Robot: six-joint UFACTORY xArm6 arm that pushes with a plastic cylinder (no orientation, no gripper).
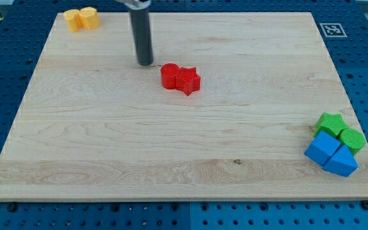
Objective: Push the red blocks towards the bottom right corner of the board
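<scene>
**Red pair can split or jam into the corner pile**

You are working on a pale wooden board [107,147] lying on a blue perforated desk [5,76]. Most of it is bare, so from the board's centre toward five o'clock you have a long open lane.

The main risk sits at the end of that lane. A cluster occupies the four-to-five o'clock corner: a blue cube [322,148] touching a blue triangular block [342,161], with a green star block [330,122] and a green cylinder [352,139] just behind them. Drive the reds in hard and you will likely shove that pile toward the board's near edges, which lie just beside it.

Next, the task's things: a red cylinder [169,75] touching a red star block [188,80], above centre, near twelve o'clock. They are loose against each other, so an off-centre push would probably peel one away or spin the star.

Your tool is a plain dark rod, so it has nothing to clench and holds nothing. My tip [145,63] stands at about ten o'clock from the red cylinder, near it but apart. That side suits a push toward five o'clock.

Two yellow blocks [82,18], shapes unclear, sit at the eleven o'clock corner, well apart.
</scene>
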